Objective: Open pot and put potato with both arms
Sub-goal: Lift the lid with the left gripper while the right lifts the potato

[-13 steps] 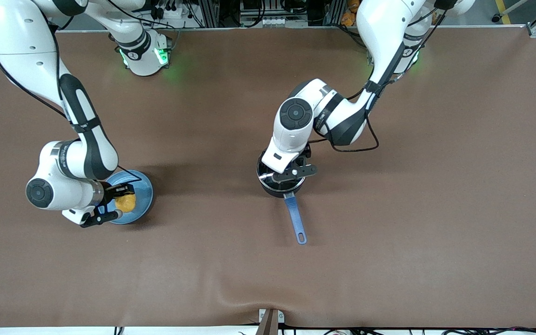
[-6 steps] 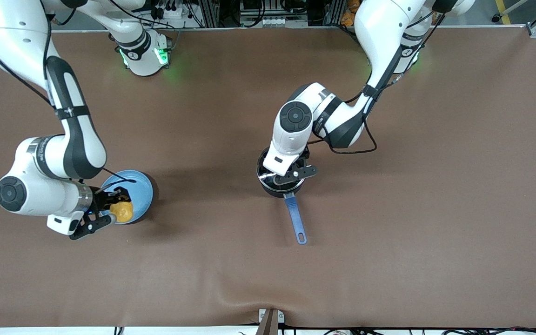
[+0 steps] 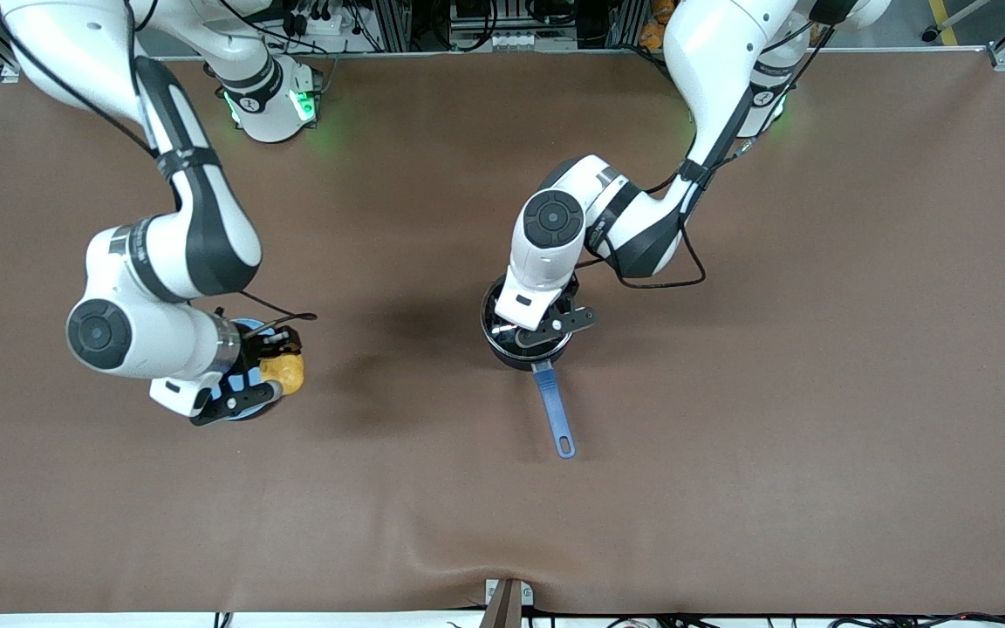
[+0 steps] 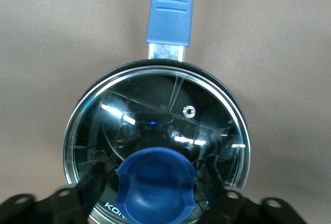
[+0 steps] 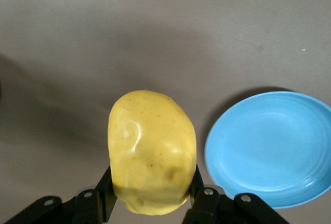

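Observation:
The black pot (image 3: 509,352) stands mid-table with its blue handle (image 3: 555,410) pointing toward the front camera. Its glass lid (image 4: 155,110) is on, with a blue knob (image 4: 155,180) in the middle. My left gripper (image 3: 527,334) is down over the lid, and the knob sits inside it (image 4: 155,195); whether it grips the knob does not show. My right gripper (image 3: 276,372) is shut on the yellow potato (image 5: 152,151) and holds it in the air (image 3: 287,372) over the edge of the light-blue plate (image 5: 269,149).
The plate lies bare toward the right arm's end of the table, mostly covered by the right hand in the front view. Brown table mat (image 3: 729,392) stretches between plate and pot. A small metal bracket (image 3: 507,602) sits at the table's front edge.
The right arm lifted the potato off the plate and carried it to the plate's edge, toward the pot. The left arm stayed over the lid, hardly moving.

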Robot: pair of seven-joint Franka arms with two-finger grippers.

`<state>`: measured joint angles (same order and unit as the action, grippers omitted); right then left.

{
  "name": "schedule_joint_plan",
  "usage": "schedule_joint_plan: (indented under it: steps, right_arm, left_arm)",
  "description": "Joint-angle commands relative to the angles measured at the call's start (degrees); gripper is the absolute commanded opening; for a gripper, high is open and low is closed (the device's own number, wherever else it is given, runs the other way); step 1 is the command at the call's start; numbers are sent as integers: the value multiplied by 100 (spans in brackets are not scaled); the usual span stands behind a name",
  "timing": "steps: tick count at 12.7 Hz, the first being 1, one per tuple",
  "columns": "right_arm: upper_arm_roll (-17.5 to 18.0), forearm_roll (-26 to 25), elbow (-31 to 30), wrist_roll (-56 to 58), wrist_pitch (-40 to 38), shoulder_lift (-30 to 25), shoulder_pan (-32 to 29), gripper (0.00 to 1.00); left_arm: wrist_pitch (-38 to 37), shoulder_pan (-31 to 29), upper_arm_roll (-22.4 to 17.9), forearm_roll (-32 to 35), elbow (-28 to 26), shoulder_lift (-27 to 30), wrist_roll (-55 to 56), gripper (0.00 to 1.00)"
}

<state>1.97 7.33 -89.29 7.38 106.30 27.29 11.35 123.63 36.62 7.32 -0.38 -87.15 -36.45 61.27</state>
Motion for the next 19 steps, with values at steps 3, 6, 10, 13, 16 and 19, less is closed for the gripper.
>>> schedule_joint_plan:
  steps: [3, 6, 10, 13, 16, 19]
  right_arm:
    - [-22, 85, -71, -711, -84, -242, 412, 2]
    - [-22, 85, -62, -746, -92, -259, 535, 2]
    - [-22, 85, -79, -746, -84, -286, 588, 2]
    - [-13, 93, -79, -843, -84, -295, 632, 2]
    - [-22, 93, -71, -1123, -75, -338, 825, 2]
    - [-22, 102, -79, -1571, 135, -321, 1202, 2]
  left_arm:
    - [-67, 56, -29, 82, 14, 6, 244, 23]
    - [-311, 47, -29, 82, 75, 242, 271, 0]
    - [-734, -295, -47, 100, 84, 953, 114, 0]
    - [-1190, -944, -47, 109, 31, 1367, -325, 0]
    - [-1552, -1805, -38, 135, -187, 1439, -1414, 0]
    - [-1378, -2535, -29, 161, -662, 1404, -2145, 0]
